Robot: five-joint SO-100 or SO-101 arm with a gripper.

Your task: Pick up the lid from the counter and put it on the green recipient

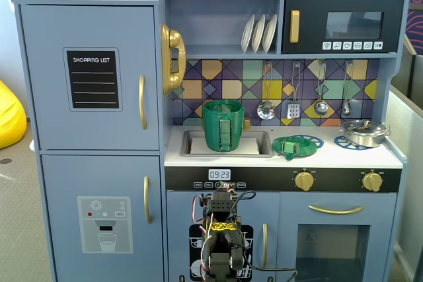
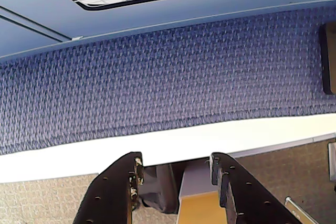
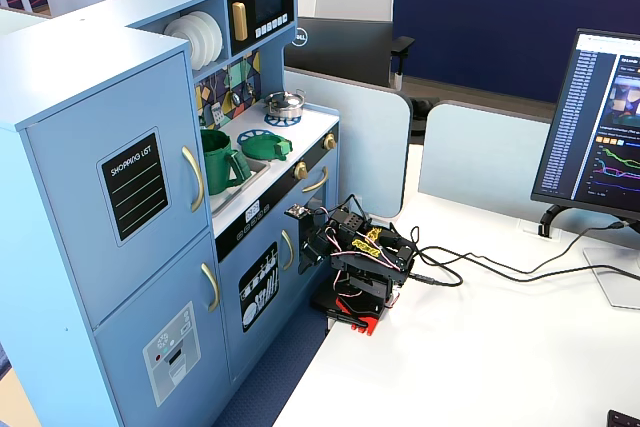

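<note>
With the gripper [image 2: 176, 169] folded low at the desk [image 3: 480, 347] edge, jaws moderately apart and empty, the lid [image 1: 289, 146] just right of the sink-held green recipient [image 1: 223, 125] could be knocked off its burner ring by a misjudged reach.

The lid [image 1: 289, 146] is looking like smooth green plastic, and the green recipient [image 1: 223, 125] is showing ribbed plastic sides. The steel pot [image 1: 362, 132] is gleaming as polished metal. The toy kitchen [image 1: 99, 31] is showing matt blue painted panels. The carpet [image 2: 168, 77] is appearing rough and woven. The hand [image 2: 175, 167] is showing matt black plastic fingers, and the desk [image 3: 480, 347] is looking smooth and white.
</note>
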